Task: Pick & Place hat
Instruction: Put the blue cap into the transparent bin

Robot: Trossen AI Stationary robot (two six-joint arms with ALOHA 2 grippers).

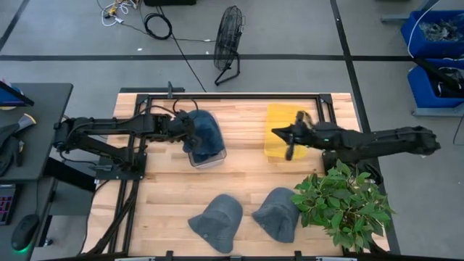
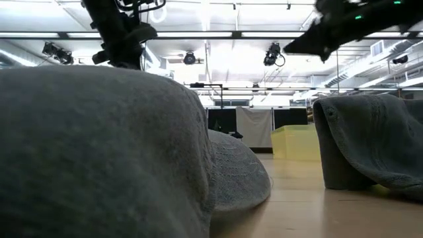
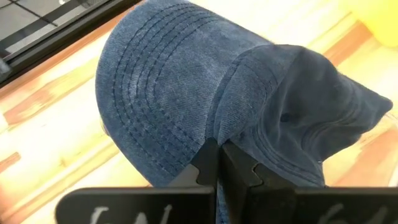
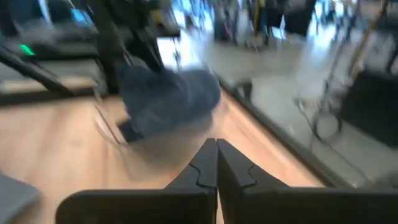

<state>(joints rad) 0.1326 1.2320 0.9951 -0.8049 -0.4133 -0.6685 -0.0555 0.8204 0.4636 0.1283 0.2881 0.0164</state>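
Note:
A blue denim baseball cap (image 1: pixel 205 130) sits over a clear plastic bin (image 1: pixel 210 158) at the table's far left, and it fills the left wrist view (image 3: pixel 205 93). My left gripper (image 3: pixel 216 155) is shut on it. My right gripper (image 1: pixel 279 134) is shut and empty, hovering over a yellow bin (image 1: pixel 279 116). Its blurred wrist view looks across at the blue hat (image 4: pixel 168 99). Two grey hats (image 1: pixel 217 221) (image 1: pixel 279 214) lie crown-up on the near part of the table. They also fill the low view (image 2: pixel 99 152) (image 2: pixel 370 145). My left gripper pinches the blue hat between its two fingers at a fold where the brim meets the crown (image 3: pixel 211 134), coming from the table's left. The hat spreads out beyond the fingertips over the clear bin. Whether it rests on the bin cannot be told.
A potted plant (image 1: pixel 341 203) stands at the near right corner, close to the right arm. A black frame (image 1: pixel 232 96) borders the table's far part. Bare wood lies between the two bins and the grey hats. A fan (image 1: pixel 228 43) stands on the floor beyond.

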